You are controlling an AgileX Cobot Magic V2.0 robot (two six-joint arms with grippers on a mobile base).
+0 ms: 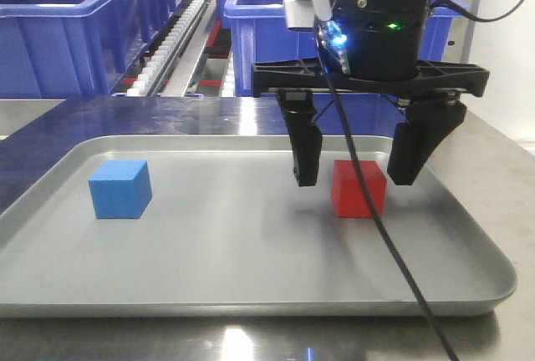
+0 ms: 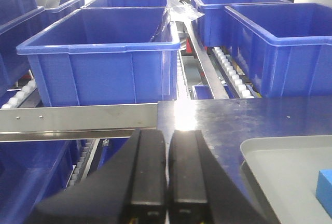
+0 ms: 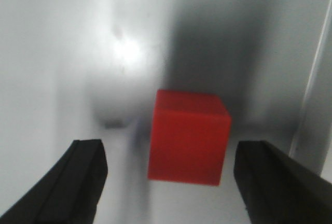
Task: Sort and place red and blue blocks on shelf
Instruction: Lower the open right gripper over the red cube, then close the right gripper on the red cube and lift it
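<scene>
Two blocks sit well apart on the tray (image 1: 251, 294): the blue block (image 1: 121, 188) alone, the red block (image 1: 359, 187) between the right fingers (image 1: 306, 156), which are spread wide and grip nothing. The left fingers (image 2: 148, 172) are pressed together, empty, over the counter (image 2: 218, 115). Best to centre on the cube, lower until the tips flank its middle, then close squarely on flat faces. No readable writing shows.

Front low, faces shelf (image 1: 171, 43); wrists share tray (image 1: 226, 252)
</scene>
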